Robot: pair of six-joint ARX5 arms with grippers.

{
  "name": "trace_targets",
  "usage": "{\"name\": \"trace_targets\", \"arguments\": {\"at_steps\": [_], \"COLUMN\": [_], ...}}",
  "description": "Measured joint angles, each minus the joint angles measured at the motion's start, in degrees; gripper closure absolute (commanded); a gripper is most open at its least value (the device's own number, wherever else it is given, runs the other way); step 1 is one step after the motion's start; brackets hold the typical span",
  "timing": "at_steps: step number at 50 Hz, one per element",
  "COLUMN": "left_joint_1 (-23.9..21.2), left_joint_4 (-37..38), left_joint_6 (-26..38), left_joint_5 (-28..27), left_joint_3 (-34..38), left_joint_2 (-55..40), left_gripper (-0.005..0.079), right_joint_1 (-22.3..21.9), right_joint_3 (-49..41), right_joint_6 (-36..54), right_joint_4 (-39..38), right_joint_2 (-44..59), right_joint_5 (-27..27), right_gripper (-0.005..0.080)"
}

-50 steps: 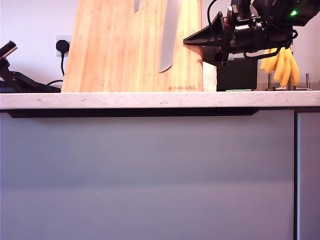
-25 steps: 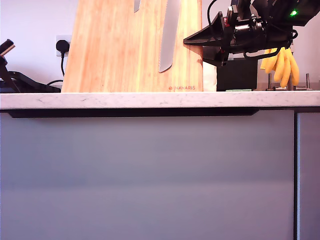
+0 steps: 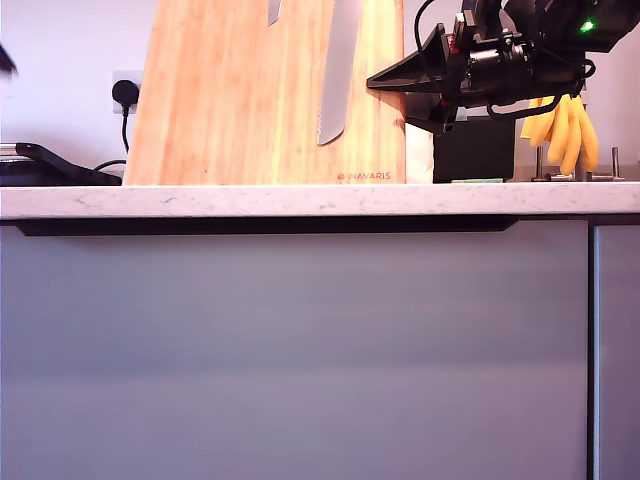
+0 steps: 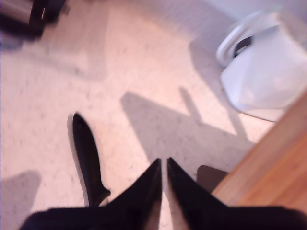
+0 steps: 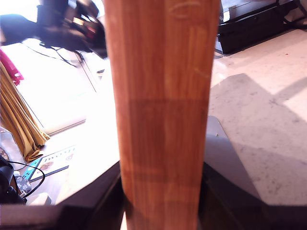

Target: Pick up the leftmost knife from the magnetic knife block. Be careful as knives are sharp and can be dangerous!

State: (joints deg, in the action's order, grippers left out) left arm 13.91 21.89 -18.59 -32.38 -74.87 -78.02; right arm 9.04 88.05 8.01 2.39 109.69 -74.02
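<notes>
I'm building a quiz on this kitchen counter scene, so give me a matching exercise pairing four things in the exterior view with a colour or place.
Things:
1. magnetic knife block
2. serrated knife
3. bananas
4. black box

Descriptions:
A. yellow, hanging at the exterior view's right
B. light wood slab standing on the counter
C. dark, on the counter below the arm
D. long silver blade on the wood

Pairs: 1-B, 2-D, 3-A, 4-C

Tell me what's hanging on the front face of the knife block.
On the magnetic knife block: a long wide serrated blade, and a narrower blade tip toward the exterior view's left. Both handles are cut off above the picture.
</notes>
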Motion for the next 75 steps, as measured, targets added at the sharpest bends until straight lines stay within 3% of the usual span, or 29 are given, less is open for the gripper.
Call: {"name": "trace_targets", "arguments": {"at_steps": [7,15,23,27,52,75], "left_joint_1": [-0.35,-2.12,-4.92,-6.08,-9.51,-9.81], "left_joint_4": [0.22,4.26,6.93,6.95,7.72,7.67], "left_joint_6": [4.61,8.87,9.18,9.18,9.22,9.22], "left_joint_5": [1.68,9.18,10.27,10.27,11.15,11.23], "left_joint_3": [0.0,0.0,0.0,0.0,0.0,0.0], "left_joint_2": [4.39,9.62,12.31,12.31,12.28,12.28], "left_gripper": [0.0766,0.0766,0.0766,0.0766,0.0766,0.0766], "right_joint_1": [0.0,0.0,0.0,0.02,1.68,-5.9], "right_joint_3": [0.04,0.04,0.07,0.09,0.13,0.13], "right_joint_6": [0.02,0.02,0.04,0.04,0.72,0.9], "right_joint_4": [0.17,0.17,0.22,0.44,1.75,5.2], "right_joint_2": [0.0,0.0,0.0,-0.02,0.04,-1.62], "right_joint_5": [0.0,0.2,0.31,0.31,0.77,-3.06], "right_gripper": [0.0762,0.0725,0.0384,0.0296,0.0294,0.0297]}}
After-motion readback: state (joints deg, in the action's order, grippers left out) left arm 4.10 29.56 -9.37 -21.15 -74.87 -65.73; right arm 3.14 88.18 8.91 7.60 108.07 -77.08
